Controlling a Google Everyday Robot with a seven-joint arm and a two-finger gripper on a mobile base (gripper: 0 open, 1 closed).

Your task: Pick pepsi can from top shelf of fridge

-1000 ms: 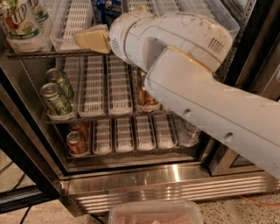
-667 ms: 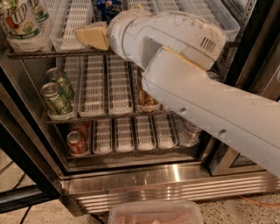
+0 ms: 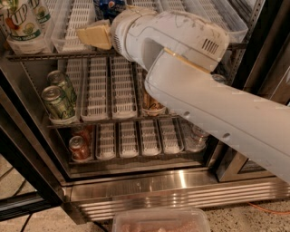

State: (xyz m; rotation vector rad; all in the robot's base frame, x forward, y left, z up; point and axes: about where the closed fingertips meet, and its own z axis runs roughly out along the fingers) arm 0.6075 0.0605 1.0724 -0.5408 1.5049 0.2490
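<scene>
At top shelf (image 3: 31,55), the dark-blue pepsi can (image 3: 108,6) is seen farther back in a clear plastic lane, partly cut off by the frame edge. Tan gripper (image 3: 87,36) is held over the shelf's grey metal front edge, just near-left of the can; its opening cannot be told. Smooth white arm (image 3: 217,104) is laid across the fridge (image 3: 181,186). Green cans (image 3: 58,100) are stood on the slotted middle rack, left.

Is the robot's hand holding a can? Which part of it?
Nothing seems held. The gripper is at the front edge of the top shelf; the pepsi can stands behind it, not gripped.
</scene>
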